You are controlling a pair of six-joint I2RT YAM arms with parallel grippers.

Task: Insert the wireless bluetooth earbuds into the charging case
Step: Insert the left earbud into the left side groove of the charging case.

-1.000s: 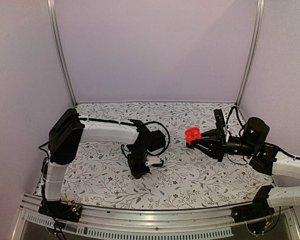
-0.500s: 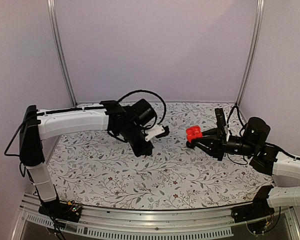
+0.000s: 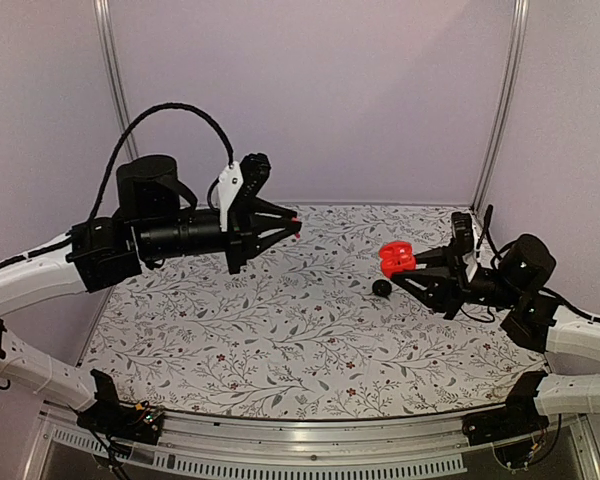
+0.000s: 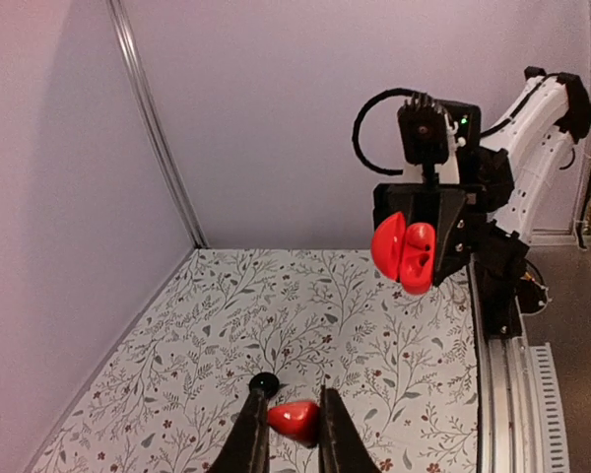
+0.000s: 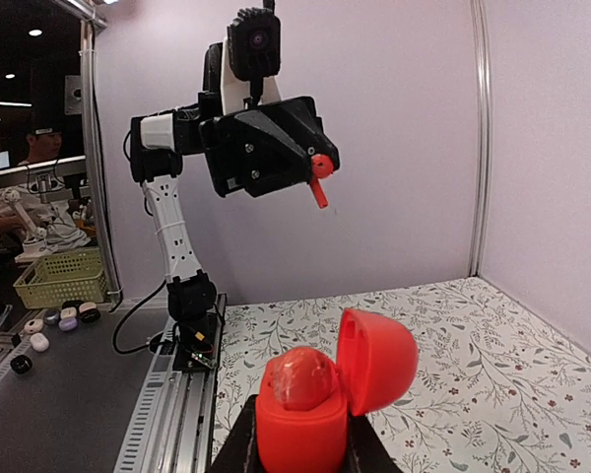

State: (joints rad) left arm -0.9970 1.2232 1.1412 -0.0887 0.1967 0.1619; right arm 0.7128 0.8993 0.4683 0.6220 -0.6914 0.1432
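Left wrist view: nearest us, the left fingers (image 4: 248,443) clamp 1 red earbud (image 4: 297,420) above the table (image 4: 374,345). Straight ahead and higher, the right fingers (image 5: 238,443) grip the open charging case (image 4: 406,253), cavity turned toward us; we judge the left arm must reach forward.

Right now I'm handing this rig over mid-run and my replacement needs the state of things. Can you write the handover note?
Left gripper: shut on a red earbud, raised high above the table, pointing toward the other arm.
Right gripper: shut on the red charging case, held off the table, lid open.
Done: what looks like a second red earbud sits in the case.
Left: carry the held earbud across and seat it.
Note: a small black piece lies on the table below the case.
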